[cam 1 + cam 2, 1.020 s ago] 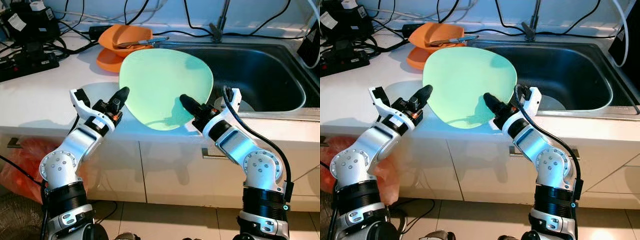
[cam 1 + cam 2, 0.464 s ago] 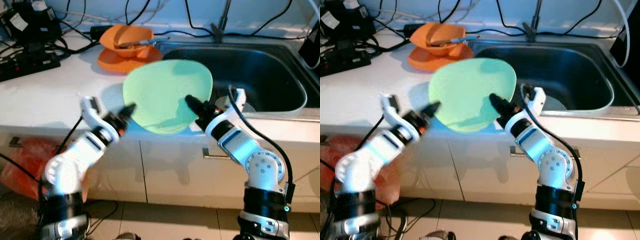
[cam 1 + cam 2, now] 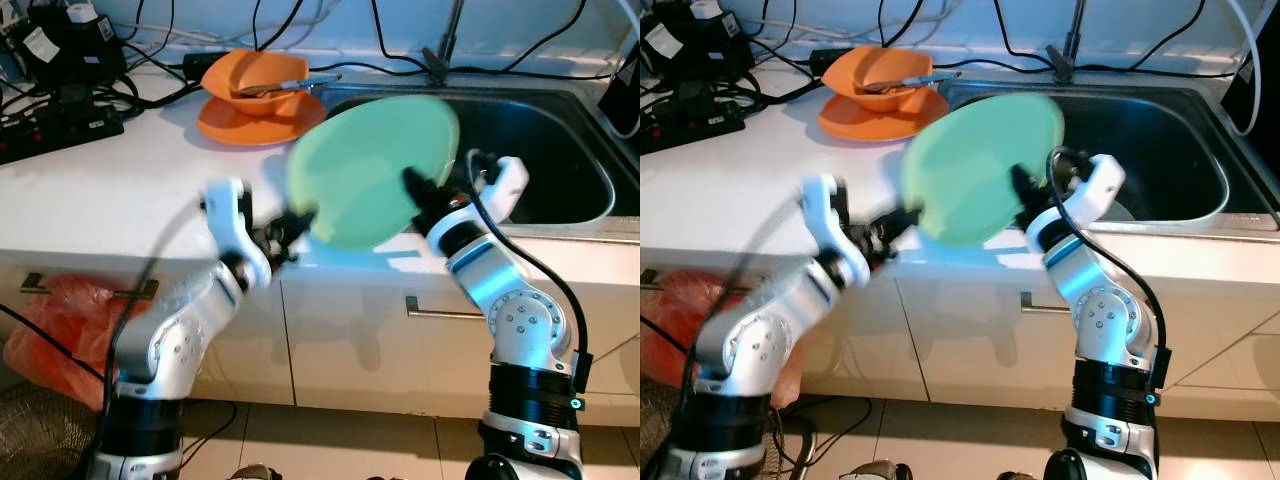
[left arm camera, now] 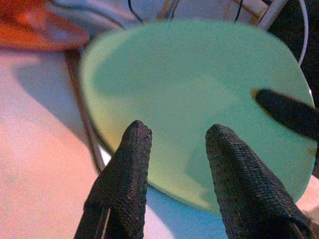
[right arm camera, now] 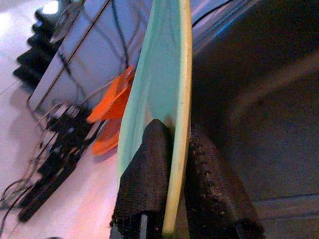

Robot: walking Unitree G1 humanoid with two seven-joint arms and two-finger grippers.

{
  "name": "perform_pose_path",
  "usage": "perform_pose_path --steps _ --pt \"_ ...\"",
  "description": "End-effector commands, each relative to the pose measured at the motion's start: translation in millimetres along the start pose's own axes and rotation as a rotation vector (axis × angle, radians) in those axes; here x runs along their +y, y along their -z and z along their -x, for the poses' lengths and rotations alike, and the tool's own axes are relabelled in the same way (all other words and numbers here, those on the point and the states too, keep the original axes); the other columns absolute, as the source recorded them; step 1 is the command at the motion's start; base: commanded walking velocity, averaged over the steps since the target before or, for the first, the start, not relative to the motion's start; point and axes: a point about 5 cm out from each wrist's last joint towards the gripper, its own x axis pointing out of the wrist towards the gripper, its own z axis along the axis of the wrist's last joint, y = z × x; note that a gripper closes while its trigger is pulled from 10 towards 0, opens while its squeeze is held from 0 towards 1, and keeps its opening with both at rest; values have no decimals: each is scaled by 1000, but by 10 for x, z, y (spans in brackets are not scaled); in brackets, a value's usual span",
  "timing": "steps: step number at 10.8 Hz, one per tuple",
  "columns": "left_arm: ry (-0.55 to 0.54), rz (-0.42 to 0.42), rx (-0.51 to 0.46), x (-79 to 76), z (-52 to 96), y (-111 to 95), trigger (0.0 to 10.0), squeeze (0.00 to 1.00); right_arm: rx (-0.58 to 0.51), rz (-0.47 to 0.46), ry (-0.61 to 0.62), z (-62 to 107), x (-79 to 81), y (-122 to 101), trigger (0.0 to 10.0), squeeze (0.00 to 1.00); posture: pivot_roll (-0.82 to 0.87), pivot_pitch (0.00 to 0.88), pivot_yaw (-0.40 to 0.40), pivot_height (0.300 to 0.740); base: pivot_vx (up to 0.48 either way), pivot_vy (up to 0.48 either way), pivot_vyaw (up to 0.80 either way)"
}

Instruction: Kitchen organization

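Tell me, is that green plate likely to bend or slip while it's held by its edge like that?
The green plate probably won't bend: pinched at the rim by the right end effector, it keeps its flat shape. It seems light, since one thin-edge grip carries it tilted. Its smooth surface may be slippery. The left end effector sits beside it, open.

head eyes look down over the surface (image 3: 90,190) and sink (image 3: 560,150); wrist cameras sit close, sharing the plate (image 4: 199,99).

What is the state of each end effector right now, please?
Left end effector: open, fingers apart beside the green plate, not gripping it.
Right end effector: closed on the green plate's rim, holding it near the sink.
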Motion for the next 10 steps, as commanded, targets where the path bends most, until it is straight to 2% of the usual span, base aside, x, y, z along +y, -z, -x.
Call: perform_pose_path --steps 1,2,3,4,5,6,7,10 --pt "-10 -62 -29 -1 -1 -52 10000 1000 -27 56 108 5 -147 -41 0 0 132 82 36 740 0 0 0" --pt "-36 -106 -68 23 -12 -127 10000 1000 -66 84 170 4 -227 -93 0 0 132 81 36 740 0 0 0" --pt "-42 -116 -81 29 -17 -148 10000 1000 -74 94 183 2 -245 -101 0 0 132 80 36 740 0 0 0" --pt "-56 -140 -90 43 -20 -165 10000 1000 -89 92 190 3 -263 -115 0 0 132 79 35 740 0 0 -800" --pt "-89 -175 -100 82 -19 -168 10000 765 -103 90 199 3 -281 -125 0 0 130 78 36 740 0 0 -450" --pt "-135 -242 -110 138 -10 -176 10000 0 -120 96 207 5 -291 -133 0 0 128 78 36 740 0 0 0" --pt "-142 -278 -128 148 -3 -205 10000 0 -131 110 209 5 -291 -143 0 0 127 78 36 740 0 0 0" --pt "-155 -311 -173 163 -15 -310 10000 0 -183 225 205 14 -244 -222 0 0 123 79 33 740 431 0 0"
